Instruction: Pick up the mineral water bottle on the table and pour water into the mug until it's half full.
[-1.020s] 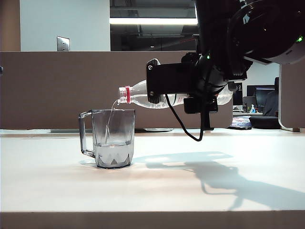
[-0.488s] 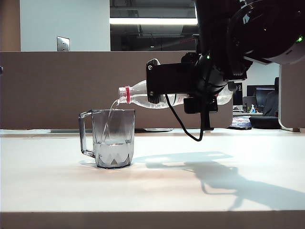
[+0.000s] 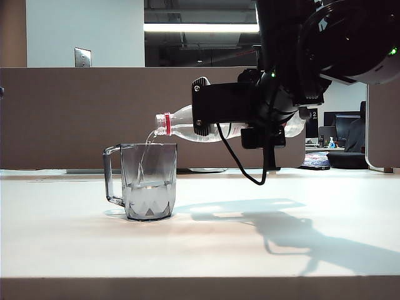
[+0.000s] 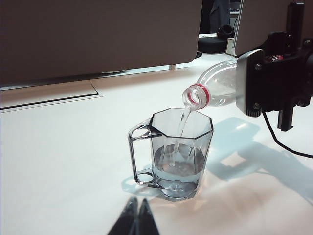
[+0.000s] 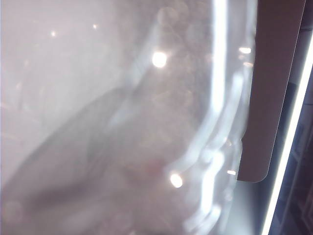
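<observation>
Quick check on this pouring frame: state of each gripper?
Left gripper: shut, holding nothing, low over the table near the mug.
Right gripper: shut on the mineral water bottle, tipped over the mug, water streaming in.

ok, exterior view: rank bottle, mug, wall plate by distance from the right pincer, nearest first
1. mineral water bottle: clamped in the right pincer, neck pointing left, pouring.
2. mug: on the table, below the bottle mouth, left of the pincer.
3. wall plate: upper left, on the back wall.
</observation>
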